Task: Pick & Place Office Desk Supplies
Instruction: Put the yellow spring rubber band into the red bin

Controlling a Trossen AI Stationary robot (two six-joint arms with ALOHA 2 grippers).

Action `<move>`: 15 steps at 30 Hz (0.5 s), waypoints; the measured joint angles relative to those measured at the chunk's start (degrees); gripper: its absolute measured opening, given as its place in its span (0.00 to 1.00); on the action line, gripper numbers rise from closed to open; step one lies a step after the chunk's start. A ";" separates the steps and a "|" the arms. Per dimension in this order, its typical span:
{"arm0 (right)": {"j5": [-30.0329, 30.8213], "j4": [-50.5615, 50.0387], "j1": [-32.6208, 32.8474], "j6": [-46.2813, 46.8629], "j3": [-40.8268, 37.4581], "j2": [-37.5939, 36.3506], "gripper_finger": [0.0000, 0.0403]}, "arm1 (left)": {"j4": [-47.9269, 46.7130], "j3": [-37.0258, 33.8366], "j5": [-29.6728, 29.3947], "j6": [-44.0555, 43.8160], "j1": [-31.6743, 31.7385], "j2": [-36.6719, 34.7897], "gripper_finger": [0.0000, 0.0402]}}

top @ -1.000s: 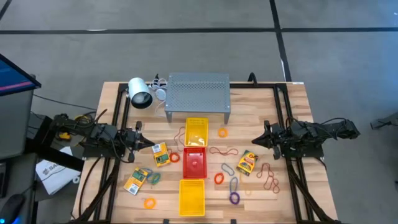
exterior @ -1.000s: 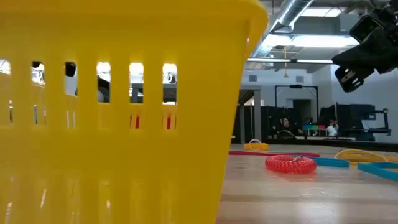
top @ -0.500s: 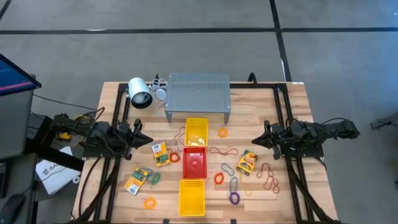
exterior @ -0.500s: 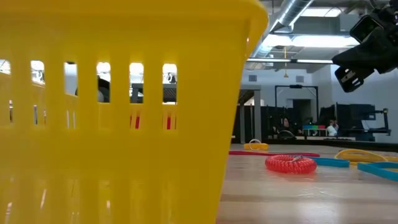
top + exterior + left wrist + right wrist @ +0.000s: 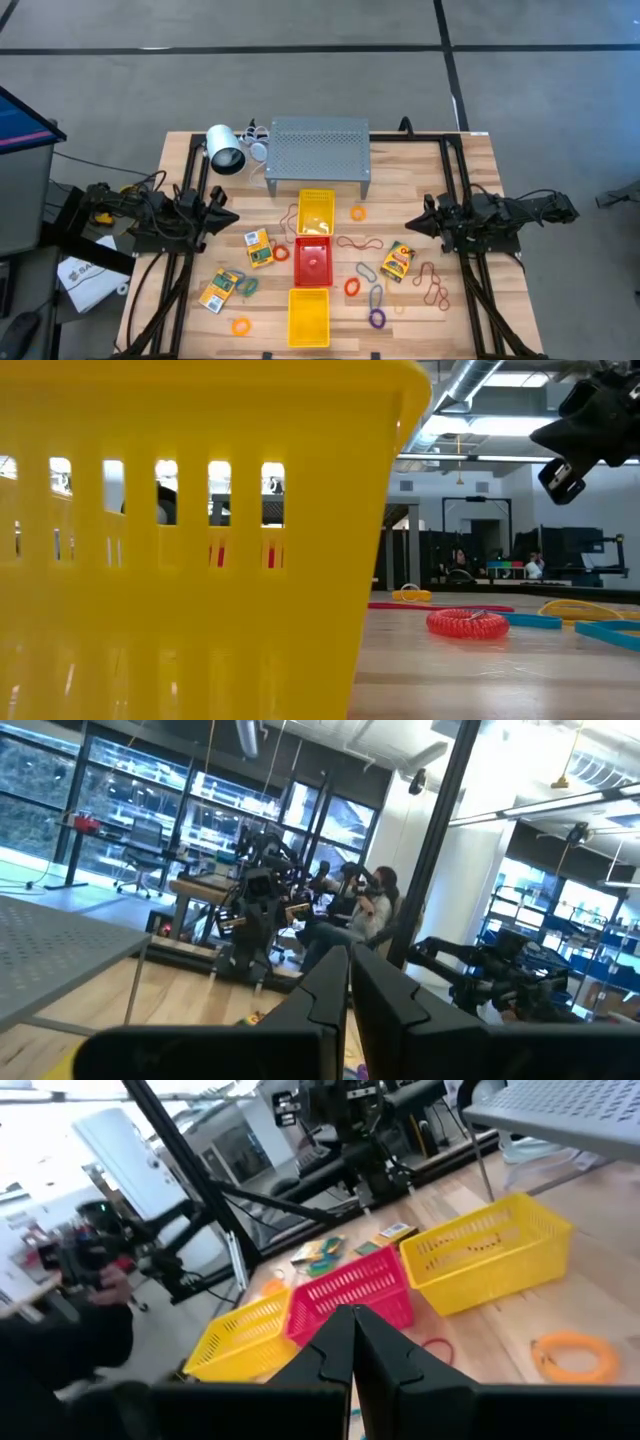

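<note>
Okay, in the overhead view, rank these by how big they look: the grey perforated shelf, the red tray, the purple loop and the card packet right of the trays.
1. Grey perforated shelf, clearly largest.
2. Red tray.
3. Card packet right of the trays.
4. Purple loop, smallest.
All are seen from straight above, so nearness hardly skews this order.

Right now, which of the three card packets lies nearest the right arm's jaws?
The packet right of the red tray; the other two lie on the trays' left side.
</note>
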 joint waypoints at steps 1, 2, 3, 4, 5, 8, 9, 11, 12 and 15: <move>0.02 -0.02 0.00 0.39 0.04 -0.02 0.00 | 0.01 0.00 0.00 0.00 0.01 0.17 0.03; 0.04 -0.04 0.00 0.53 0.04 0.00 0.00 | -0.04 0.00 0.00 0.00 0.01 0.32 0.03; 0.14 -0.03 0.00 0.53 0.04 0.00 0.00 | -0.07 0.00 0.00 -0.02 0.02 0.43 0.03; 0.16 0.01 0.00 0.53 0.04 0.00 0.00 | 0.02 0.00 0.00 0.00 0.00 0.63 0.03; 0.17 0.03 0.00 0.55 0.04 0.00 0.00 | 0.08 0.00 0.00 0.00 0.00 0.83 0.03; 0.19 1.15 0.00 0.57 0.07 0.00 0.00 | -0.02 0.00 0.00 -0.15 0.00 1.56 0.03; 0.24 1.62 0.00 0.44 0.11 0.00 0.00 | 0.07 0.00 -0.02 -0.15 0.01 2.09 0.03; 0.55 2.96 0.00 -1.29 0.11 0.00 0.00 | -0.13 0.00 0.00 -0.15 0.00 3.25 0.03; 0.64 3.96 0.00 -2.77 0.11 0.00 0.00 | -0.05 0.00 0.00 -0.12 0.00 3.99 0.03; 0.65 7.84 0.00 -8.11 0.16 0.00 0.00 | -0.13 0.00 -0.01 0.31 0.00 6.79 0.03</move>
